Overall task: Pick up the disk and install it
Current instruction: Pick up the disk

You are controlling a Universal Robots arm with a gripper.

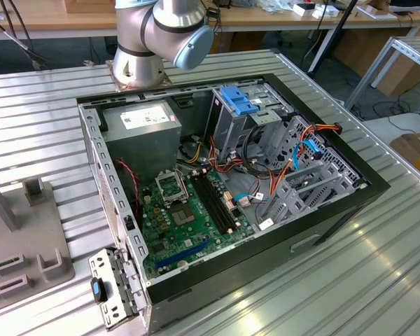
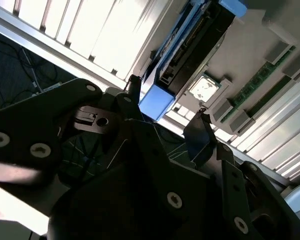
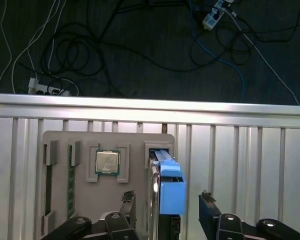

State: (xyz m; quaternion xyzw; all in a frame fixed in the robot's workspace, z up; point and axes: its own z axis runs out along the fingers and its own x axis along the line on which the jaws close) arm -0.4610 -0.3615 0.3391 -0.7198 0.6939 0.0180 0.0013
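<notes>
- Right now the disk [image 3: 166,187] stands on edge in a slot of the grey fixture tray [image 3: 135,140], with the end of its blue carrier frame towards the tool in both wrist views.
- The tool [image 3: 167,195] is spread wide, one finger on either side of the disk. There is a gap on both sides, so it has hold of nothing.
- The disk looks roughly centred between the fingers. Any sideways offset as they close would let one pad push first, which could tip or wedge the disk in its slot.
- A grip that lands only on the plastic frame might flex or slip instead of holding the metal body.
- A pull that is not straight along the slot could bind and drag the tray across the tabletop [image 3: 250,160].
- The processor chip [image 3: 107,162] sits in the pocket just beside the slot. The finger on that side could knock it if the arm drifts.
- In the exterior view the open computer case [image 1: 336,217] is crowded with loose cables [image 1: 266,164]. These could snag the disk on its way to the drive cage [image 1: 227,126].
</notes>
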